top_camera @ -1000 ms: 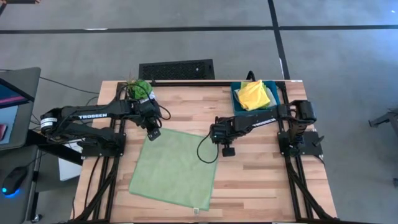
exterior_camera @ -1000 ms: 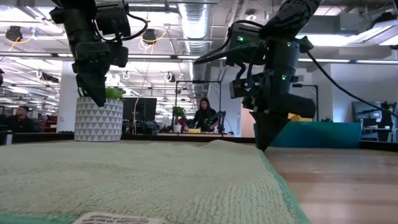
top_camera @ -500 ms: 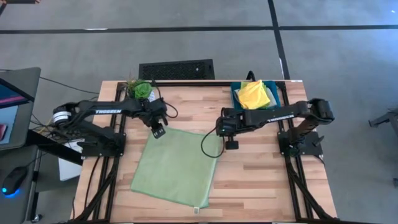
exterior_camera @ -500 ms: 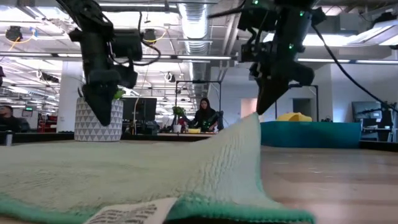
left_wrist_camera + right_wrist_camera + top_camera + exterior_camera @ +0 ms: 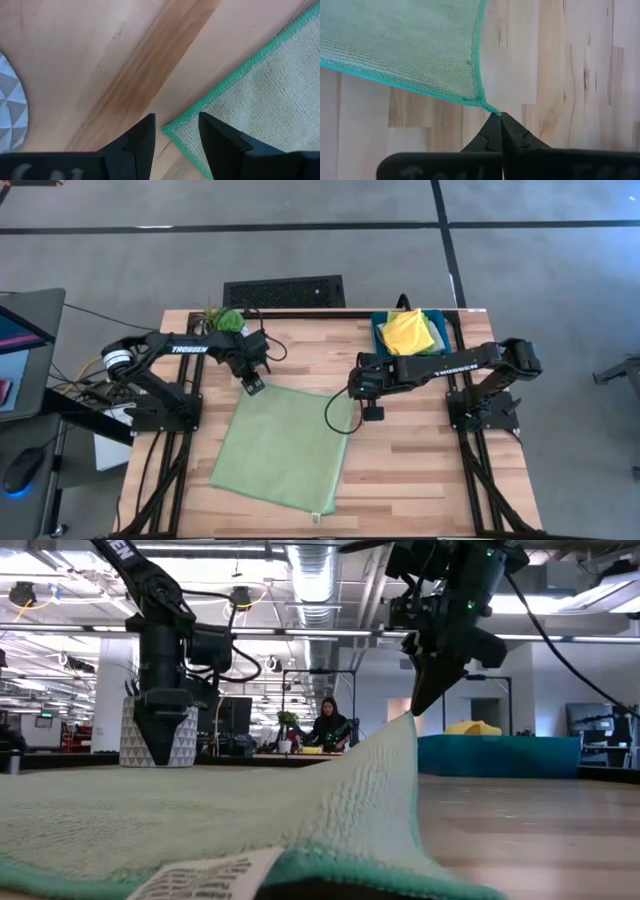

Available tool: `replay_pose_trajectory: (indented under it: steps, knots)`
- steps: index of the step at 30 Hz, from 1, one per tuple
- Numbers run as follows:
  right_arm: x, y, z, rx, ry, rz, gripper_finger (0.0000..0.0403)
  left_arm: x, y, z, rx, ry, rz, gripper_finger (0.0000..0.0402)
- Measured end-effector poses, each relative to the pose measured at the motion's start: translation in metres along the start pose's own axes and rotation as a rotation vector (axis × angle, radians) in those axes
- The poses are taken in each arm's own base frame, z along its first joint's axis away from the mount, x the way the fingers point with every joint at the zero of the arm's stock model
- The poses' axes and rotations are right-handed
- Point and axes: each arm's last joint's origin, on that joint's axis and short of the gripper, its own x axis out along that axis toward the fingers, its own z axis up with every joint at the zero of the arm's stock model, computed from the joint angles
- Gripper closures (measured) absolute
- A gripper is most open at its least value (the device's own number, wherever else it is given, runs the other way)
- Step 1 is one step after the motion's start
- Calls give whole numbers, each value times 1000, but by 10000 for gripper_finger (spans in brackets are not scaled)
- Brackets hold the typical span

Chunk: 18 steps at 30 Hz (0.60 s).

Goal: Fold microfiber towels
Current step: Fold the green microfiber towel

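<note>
Trouble, if it comes, comes from that far corner. We see the pale green towel (image 5: 283, 444) spread on the wooden table (image 5: 420, 470), in front of the patterned plant pot (image 5: 158, 732), and the right gripper (image 5: 496, 119) has its fingers pressed together on the towel's far right corner, well to the right of the pot. In the low view that corner stands up off the table in a peak, so the pinch is carrying some cloth. But it is a thin pinch: in the right wrist view only the very tip of the hem sits between the fingertips. We judge that any sharp pull could slip the corner free and drop it.

Now the left gripper (image 5: 175, 131). It hovers just in front of the pot, fingers spread, with the towel's far left corner lying flat between them, not yet gripped. The risk here, as we read it, is a close that catches only the green edging, or misses and scrapes the wood. With one corner raised and the other flat, the cloth could also drag and skew, giving a crooked fold.

The yellow towel (image 5: 409, 332) waits in the teal tray (image 5: 381, 340), far to the right of the pot.
</note>
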Motion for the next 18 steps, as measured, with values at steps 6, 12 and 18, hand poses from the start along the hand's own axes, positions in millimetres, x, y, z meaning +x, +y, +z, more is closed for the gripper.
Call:
replay_pose_trajectory:
  steps: [6, 12, 18]
  knots:
    - [0, -1, 0, 1, 1, -1, 399, 2, -1, -1, 17, 15, 28, 260]
    - [0, -1, 0, 1, 1, -1, 398, 6, -1, -1, 13, 36, 26, 260]
    - [0, 0, 0, 1, 0, -1, 397, 17, -3, 0, -4, 95, 29, 260]
